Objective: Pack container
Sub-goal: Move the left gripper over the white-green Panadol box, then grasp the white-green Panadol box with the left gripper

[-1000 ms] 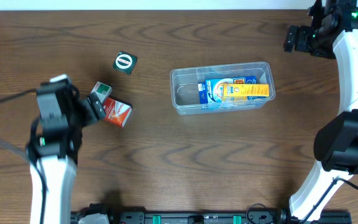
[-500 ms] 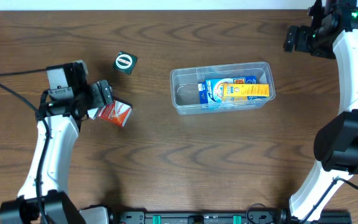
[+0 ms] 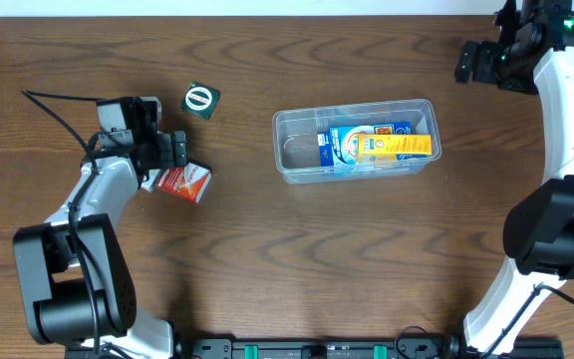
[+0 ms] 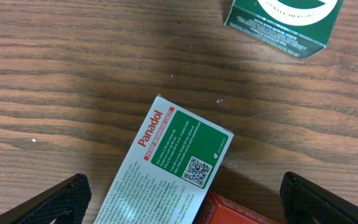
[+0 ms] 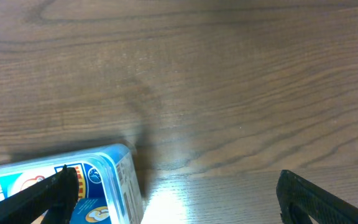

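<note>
Container (image 3: 295, 152) sits on worktop (image 3: 267, 259), blue boxes and a yellow box (image 3: 377, 143) lying inside. Left claw (image 3: 174, 152), well left of container: released, fingers spread over white-green Panadol box (image 4: 176, 162), just beside a red box (image 3: 187, 182). Right claw (image 3: 463, 62), past container's far-right corner: released.

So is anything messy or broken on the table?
Nothing broken or spilled. The Panadol box just lies crooked beside the red box, and the green box sits tilted, all outside the container.
</note>
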Robot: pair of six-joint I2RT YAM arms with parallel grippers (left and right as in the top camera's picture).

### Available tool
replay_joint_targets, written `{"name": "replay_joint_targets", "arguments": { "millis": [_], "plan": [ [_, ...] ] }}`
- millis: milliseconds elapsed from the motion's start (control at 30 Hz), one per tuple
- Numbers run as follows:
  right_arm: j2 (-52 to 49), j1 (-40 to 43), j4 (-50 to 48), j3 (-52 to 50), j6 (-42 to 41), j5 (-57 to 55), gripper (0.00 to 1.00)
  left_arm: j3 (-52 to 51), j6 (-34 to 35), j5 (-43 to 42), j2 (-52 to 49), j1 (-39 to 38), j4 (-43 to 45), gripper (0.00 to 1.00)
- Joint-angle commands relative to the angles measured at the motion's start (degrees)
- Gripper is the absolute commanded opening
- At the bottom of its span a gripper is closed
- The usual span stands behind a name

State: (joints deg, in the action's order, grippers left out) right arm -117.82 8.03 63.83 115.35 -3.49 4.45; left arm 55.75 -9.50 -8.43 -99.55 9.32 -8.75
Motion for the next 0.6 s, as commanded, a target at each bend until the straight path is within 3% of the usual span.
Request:
{"name": "replay_joint_targets", "arguments": {
  "millis": [0, 567],
  "plan": [
    [0.1, -0.2, 0.1, 0.8, -0.7, 0.0, 0.99, 0.7, -2.8, 0.3, -0.1, 0.3, 0.1, 0.98],
    [0.1, -0.2, 0.1, 0.8, -0.7, 0.0, 0.99, -0.1, -5.5, 7.6, -3.2, 0.3, -1.0, 0.98]
  ]
}}
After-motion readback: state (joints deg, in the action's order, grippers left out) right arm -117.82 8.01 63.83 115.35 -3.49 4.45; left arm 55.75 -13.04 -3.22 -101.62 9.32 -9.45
